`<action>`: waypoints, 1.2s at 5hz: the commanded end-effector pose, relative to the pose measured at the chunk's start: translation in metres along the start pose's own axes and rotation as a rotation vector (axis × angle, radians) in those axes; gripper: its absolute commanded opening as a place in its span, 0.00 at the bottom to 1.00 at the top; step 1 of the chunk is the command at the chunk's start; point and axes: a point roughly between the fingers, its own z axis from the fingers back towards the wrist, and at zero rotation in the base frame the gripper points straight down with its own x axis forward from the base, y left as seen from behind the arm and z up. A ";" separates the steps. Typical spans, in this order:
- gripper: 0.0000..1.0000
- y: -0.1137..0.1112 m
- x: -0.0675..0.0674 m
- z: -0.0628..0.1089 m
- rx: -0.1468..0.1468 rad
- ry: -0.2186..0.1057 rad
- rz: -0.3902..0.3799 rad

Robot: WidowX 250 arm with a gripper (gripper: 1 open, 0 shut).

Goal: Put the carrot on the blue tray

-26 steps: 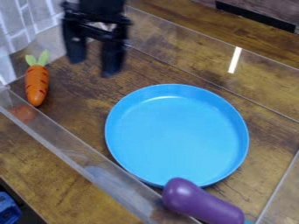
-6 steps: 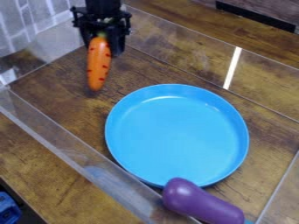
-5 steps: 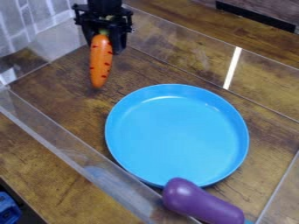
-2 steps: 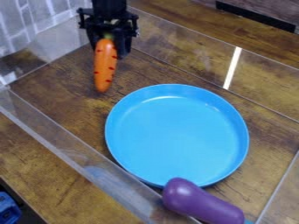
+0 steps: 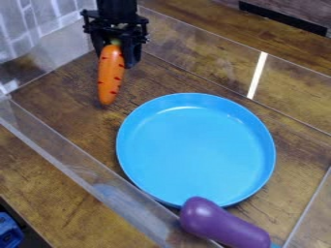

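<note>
Lifted off the table since earlier, the carrot [image 5: 110,76] hangs left of the blue tray [image 5: 195,147], gripper [image 5: 114,43] jaws clamped on its leafy top; it looks light and rigid.

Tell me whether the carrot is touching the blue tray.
Apart. The camera view shows the carrot hanging from the shut gripper, with bare wood between it and the blue tray.

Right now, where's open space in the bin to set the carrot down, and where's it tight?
The blue tray is bare across its whole inside, the largest free patch. Bare wood also lies left of the tray, under the carrot hanging from the end effector, and along the far right wall. It is tight at the tray's near edge, beside the purple toy.
</note>
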 end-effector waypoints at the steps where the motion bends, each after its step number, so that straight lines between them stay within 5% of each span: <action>1: 0.00 0.009 0.009 0.032 0.013 -0.091 0.005; 4: 0.00 0.023 -0.007 0.011 -0.016 -0.072 -0.152; 6: 0.00 0.030 0.002 0.009 -0.017 -0.062 -0.230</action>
